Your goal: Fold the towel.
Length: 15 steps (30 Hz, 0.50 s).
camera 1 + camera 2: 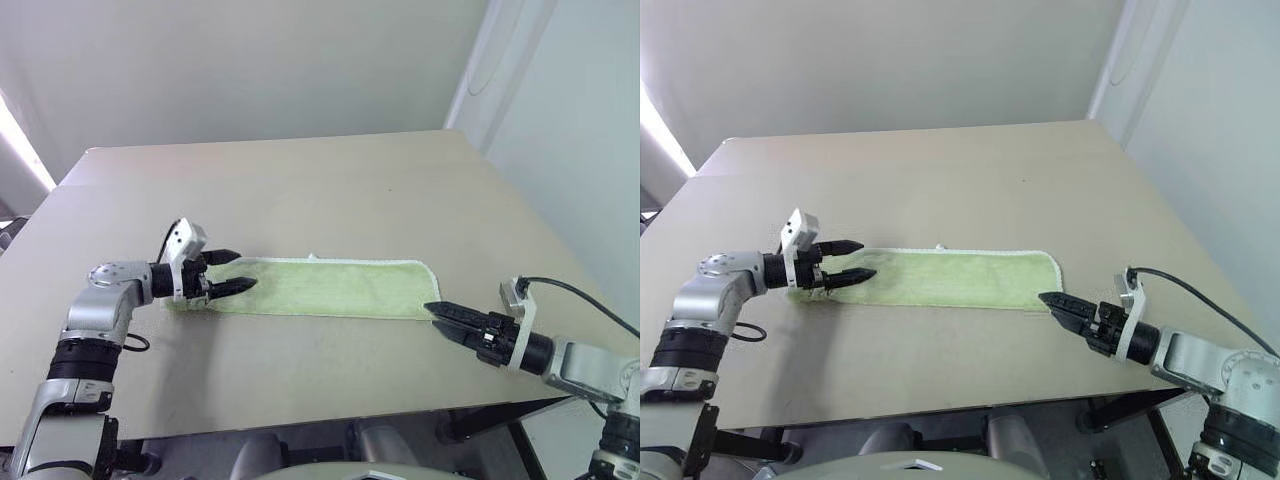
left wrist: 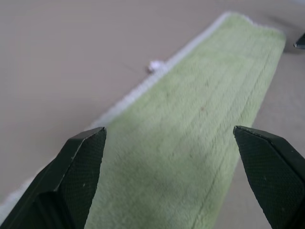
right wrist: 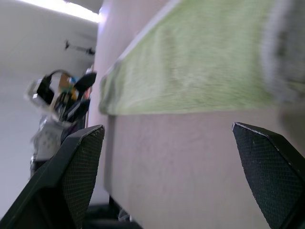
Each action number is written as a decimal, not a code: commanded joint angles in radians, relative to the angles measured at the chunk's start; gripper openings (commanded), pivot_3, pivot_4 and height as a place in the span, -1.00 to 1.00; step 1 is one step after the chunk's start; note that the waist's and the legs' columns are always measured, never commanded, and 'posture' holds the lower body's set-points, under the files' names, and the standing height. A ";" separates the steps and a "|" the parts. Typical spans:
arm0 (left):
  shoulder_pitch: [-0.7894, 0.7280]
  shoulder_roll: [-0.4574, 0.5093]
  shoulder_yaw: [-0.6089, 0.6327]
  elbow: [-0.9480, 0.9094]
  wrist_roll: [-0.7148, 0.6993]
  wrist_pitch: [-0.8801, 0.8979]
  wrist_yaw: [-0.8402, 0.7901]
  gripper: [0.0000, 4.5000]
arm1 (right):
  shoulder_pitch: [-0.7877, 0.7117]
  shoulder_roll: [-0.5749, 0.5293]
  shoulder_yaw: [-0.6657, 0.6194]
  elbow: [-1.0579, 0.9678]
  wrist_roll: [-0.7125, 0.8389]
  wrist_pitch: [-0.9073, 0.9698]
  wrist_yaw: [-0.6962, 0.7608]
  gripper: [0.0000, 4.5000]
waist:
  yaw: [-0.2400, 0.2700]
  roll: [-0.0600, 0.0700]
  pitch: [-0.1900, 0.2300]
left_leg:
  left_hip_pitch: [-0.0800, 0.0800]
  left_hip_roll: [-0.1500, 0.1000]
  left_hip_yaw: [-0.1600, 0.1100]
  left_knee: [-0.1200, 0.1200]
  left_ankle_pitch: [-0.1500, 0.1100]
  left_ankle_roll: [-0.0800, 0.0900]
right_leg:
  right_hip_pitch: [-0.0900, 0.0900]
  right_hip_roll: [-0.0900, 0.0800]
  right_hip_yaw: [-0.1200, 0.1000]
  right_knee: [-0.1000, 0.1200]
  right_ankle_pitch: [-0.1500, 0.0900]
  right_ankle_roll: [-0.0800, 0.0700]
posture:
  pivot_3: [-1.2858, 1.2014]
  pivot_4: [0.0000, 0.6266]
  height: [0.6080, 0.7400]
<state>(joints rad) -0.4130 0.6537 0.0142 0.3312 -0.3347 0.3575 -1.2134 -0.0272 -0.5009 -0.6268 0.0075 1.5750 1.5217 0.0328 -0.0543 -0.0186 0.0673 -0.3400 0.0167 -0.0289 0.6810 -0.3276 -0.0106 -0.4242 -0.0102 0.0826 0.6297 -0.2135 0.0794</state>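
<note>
the towel (image 1: pixel 325 288) lay flat on the table (image 1: pixel 300 190) as a long, narrow strip, folded lengthwise, running across the near half of the tabletop from the robot's left to its right. its whitish stitched edge ran along the far long side, and a small white tag (image 2: pixel 154 66) stuck out from that edge near the middle. the right end of the strip was rounded at its corners.

the left gripper (image 1: pixel 228 272) sat at the left end of the towel, pointing along the strip toward the right. its two fingers were spread wide, one above the other in the head views, with nothing between them; the left wrist view showed the cloth lying open between the spread fingers (image 2: pixel 78 167). whether the lower finger touched the cloth could not be told.

the right gripper (image 1: pixel 1058 303) hovered just off the right end of the towel, near the front corner, pointing left toward it. its fingers (image 3: pixel 76 171) were spread wide apart and gripped nothing.
</note>
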 commanded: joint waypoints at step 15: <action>-0.085 -0.038 -0.023 0.055 0.026 -0.049 0.006 1.00 | 0.036 -0.031 0.236 -0.026 0.359 -0.418 -0.344 0.99 | -0.016 0.000 0.000 | 0.000 0.000 0.000 0.000 0.000 0.000 | 0.001 0.000 0.001 0.000 0.000 0.000 | 0.03 -1.00 0.57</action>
<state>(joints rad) -0.4725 0.6162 -0.0165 0.3937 -0.3119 0.3232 -1.2119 0.0268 -0.5279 -0.4062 0.0042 1.9042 1.1267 -0.3042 -0.0705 -0.0187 0.0675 -0.3404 0.0169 -0.0290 0.6805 -0.3277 -0.0105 -0.4236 -0.0101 0.0833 0.6294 -0.2136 0.0794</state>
